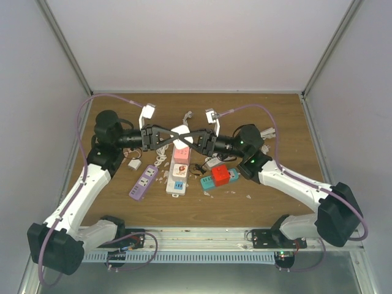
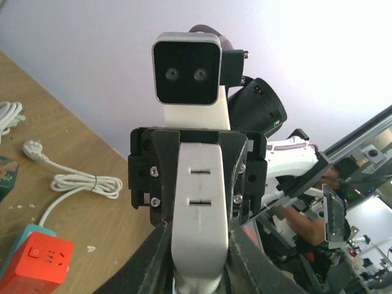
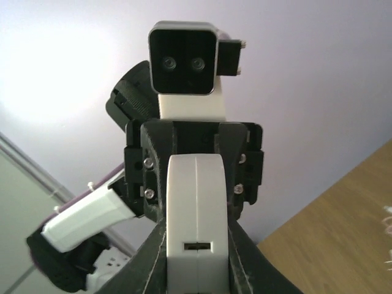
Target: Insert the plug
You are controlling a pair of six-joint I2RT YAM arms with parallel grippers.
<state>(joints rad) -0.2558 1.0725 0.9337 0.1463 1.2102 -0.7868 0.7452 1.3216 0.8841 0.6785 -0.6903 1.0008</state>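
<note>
A white plug block [image 1: 180, 136] hangs in mid-air over the middle of the wooden table, and both grippers pinch it from opposite sides. My left gripper [image 1: 175, 135] reaches in from the left and is shut on it. In the left wrist view the block [image 2: 199, 202] shows a face with two slots, wedged between the black fingers of that gripper [image 2: 199, 263]. From the right comes my right gripper [image 1: 182, 136], shut on the same block. The right wrist view shows the block's seamed side [image 3: 196, 208] with a small rectangular port, tight between that gripper's [image 3: 196, 257] fingers.
On the table below lie a purple power strip [image 1: 142, 182], a white strip with pink and blue sockets [image 1: 177, 174], and a teal strip [image 1: 208, 181] carrying a red cube [image 1: 220, 174]. A coiled white cable [image 2: 79, 182] lies beside the white strip. Small scraps dot the wood.
</note>
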